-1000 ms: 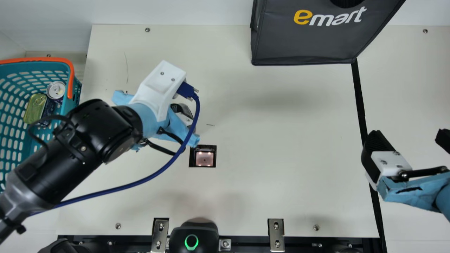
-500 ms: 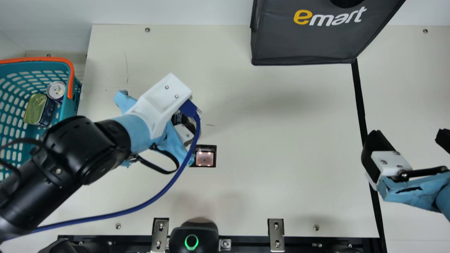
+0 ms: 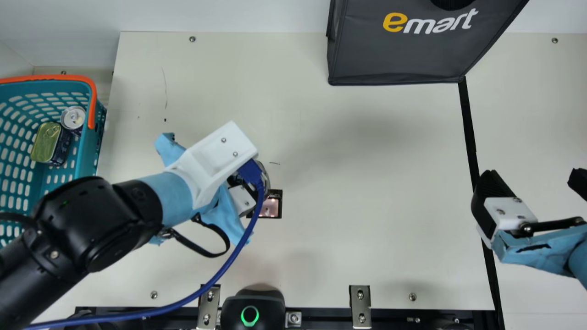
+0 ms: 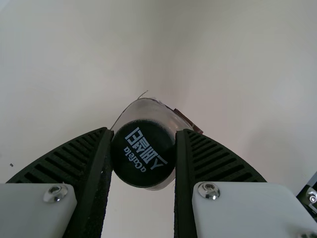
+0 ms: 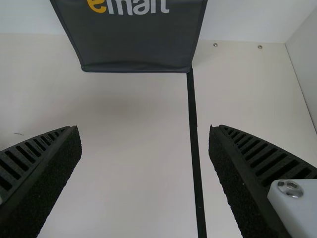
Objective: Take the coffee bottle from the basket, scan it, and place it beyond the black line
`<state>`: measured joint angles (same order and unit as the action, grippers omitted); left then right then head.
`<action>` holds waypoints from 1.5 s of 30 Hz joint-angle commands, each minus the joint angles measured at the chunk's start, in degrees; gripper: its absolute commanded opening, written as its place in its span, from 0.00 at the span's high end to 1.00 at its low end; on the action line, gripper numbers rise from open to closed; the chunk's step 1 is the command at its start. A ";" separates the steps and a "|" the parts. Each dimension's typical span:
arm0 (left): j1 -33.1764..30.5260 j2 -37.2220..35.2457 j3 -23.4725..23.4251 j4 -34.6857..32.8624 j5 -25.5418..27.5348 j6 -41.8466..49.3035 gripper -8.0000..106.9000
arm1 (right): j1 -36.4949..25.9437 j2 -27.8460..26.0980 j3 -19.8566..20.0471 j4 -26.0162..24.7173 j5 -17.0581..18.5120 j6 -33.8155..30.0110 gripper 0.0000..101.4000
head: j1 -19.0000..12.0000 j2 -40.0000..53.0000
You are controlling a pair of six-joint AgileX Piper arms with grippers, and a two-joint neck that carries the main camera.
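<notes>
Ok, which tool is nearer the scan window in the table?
Left. The left tool, holding the bottle, is just beside the scan window; the right tool is well to its right, at the black line.

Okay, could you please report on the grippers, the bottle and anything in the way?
Left gripper shut on coffee bottle, near scanner. Right gripper open, holding nothing. Blue cable crosses scanner's edge in main view, possible snag.

Print in two places
Orange-and-white lettering on the dark grey fabric bag; white Korean and Latin lettering on the round black bottle cap.
</notes>
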<state>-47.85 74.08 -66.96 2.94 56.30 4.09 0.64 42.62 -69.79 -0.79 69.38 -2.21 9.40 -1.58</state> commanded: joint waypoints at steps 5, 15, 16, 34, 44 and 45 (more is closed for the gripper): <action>-1.55 -0.91 0.60 -0.50 0.49 0.34 0.84 | 0.00 0.00 0.00 0.00 0.00 0.00 0.10 | -1.48 0.00; -4.59 -2.14 0.94 -0.65 1.51 -0.37 0.84 | 0.00 0.00 0.00 0.00 0.00 0.00 0.10 | -1.48 0.00; -4.84 -2.19 0.90 -0.65 1.60 -0.47 0.84 | 0.00 0.00 0.00 0.00 0.00 0.00 0.10 | -1.48 0.00; -8.33 -2.84 1.04 -0.25 2.41 -1.26 0.84 | 0.00 0.00 0.00 0.00 0.00 0.00 0.10 | -1.48 0.00; -7.76 -4.49 1.81 -1.01 2.91 0.92 0.84 | 0.00 0.00 0.00 0.00 0.00 0.00 0.10 | -1.48 0.00; -7.54 -4.64 1.90 -1.10 2.96 1.22 0.84 | 0.00 0.00 0.00 0.00 0.00 0.00 0.10 | -1.48 0.00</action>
<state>-55.51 69.54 -65.18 1.88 59.28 5.08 0.64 42.62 -69.79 -0.79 69.38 -2.21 9.40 -1.58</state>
